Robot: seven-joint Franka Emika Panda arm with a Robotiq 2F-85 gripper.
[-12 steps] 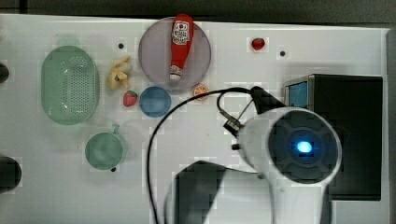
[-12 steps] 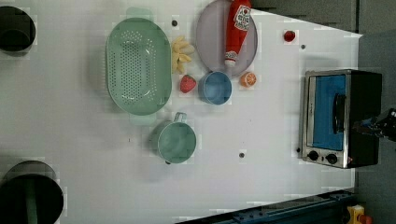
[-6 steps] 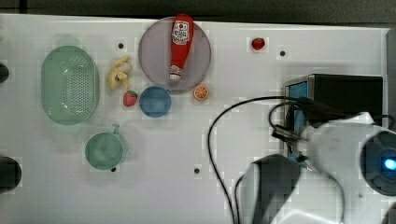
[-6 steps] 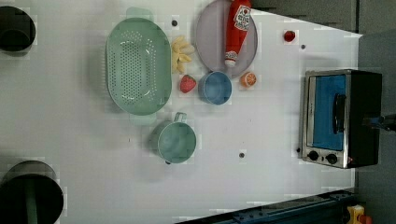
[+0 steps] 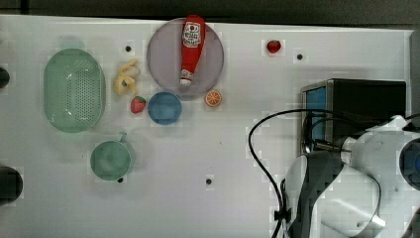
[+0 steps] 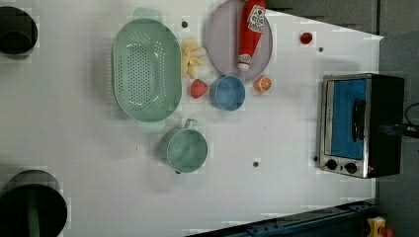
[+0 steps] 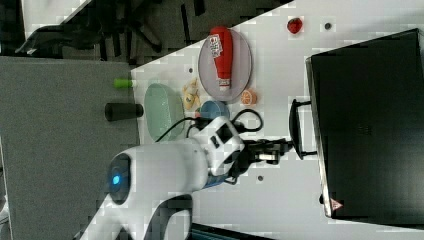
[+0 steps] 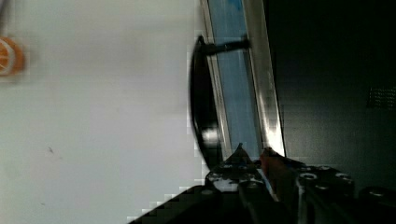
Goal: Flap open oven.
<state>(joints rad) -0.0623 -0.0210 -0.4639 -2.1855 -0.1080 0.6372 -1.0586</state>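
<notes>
1. Right view: the table [image 7: 280, 210] carries the oven [image 7: 367, 125], which stands directly ahead of the end effector [image 7: 280, 148], door shut.
2. The bar handle [image 7: 294, 127] sits just beyond the fingertips.
3. The end effector is nearly closed.
4. Judgement: hook the bar squarely near its middle, then pull along the door's arc, not straight back.

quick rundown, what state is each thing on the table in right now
oven: door shut, handle untouched
tool: level with the door handle, short of it, holding nothing
ketchup bottle: lying on its side on the plate
blue bowl: upright, empty
green mug: upright, empty
colander: upright, empty
</notes>
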